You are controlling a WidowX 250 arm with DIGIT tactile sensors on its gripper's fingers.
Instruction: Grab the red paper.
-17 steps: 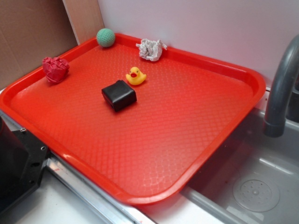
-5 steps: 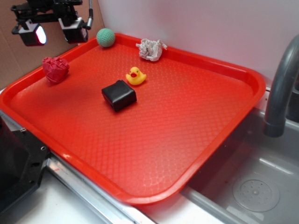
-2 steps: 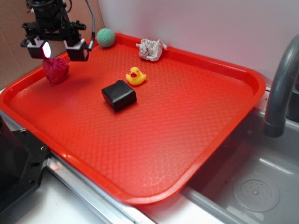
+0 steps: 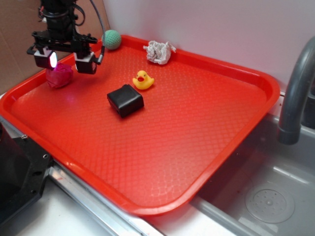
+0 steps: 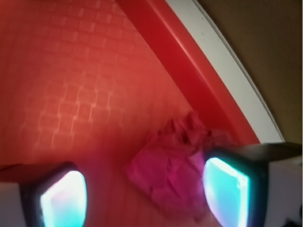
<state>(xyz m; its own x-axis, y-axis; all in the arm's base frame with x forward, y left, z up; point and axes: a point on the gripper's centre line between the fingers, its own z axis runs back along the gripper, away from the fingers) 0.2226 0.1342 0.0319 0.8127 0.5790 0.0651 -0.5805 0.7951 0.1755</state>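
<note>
We found the hand (image 4: 65, 60) spread wide and holding nothing, with a clear gap between its two lit fingers (image 4: 85, 63). It hung above the red paper (image 4: 60, 75), which lay on the red tray (image 4: 211, 123) close to the tray's left rim and untouched.

Progress, as we judged it:
- Approach: largely complete. In the wrist view the red paper (image 5: 177, 170) sat between the two fingers (image 5: 227, 187), but nearer the right-hand one, which overlapped its edge.
- Descent: not finished. In the exterior view the fingertips appeared above the wad, not around it.
- Closing and lifting: not yet begun.

We judged that a small sideways correction might be needed before closing, since the wad was off-centre in the gap and the tray rim (image 5: 189, 71) ran just beside it.

Other items on the tray stood well apart from the target: a green knitted ball (image 4: 111, 39), a white-grey paper wad (image 4: 159, 51), a yellow duck (image 4: 142, 79) and a black block (image 4: 126, 100).

Limits of what we could see:
- The exterior view hid part of the wad behind the left finger.
- The wrist view was blurred and cut off the finger bases.
- We could not tell the exact height of the fingertips above the tray.
- The bench under the tray was mostly covered.
</note>
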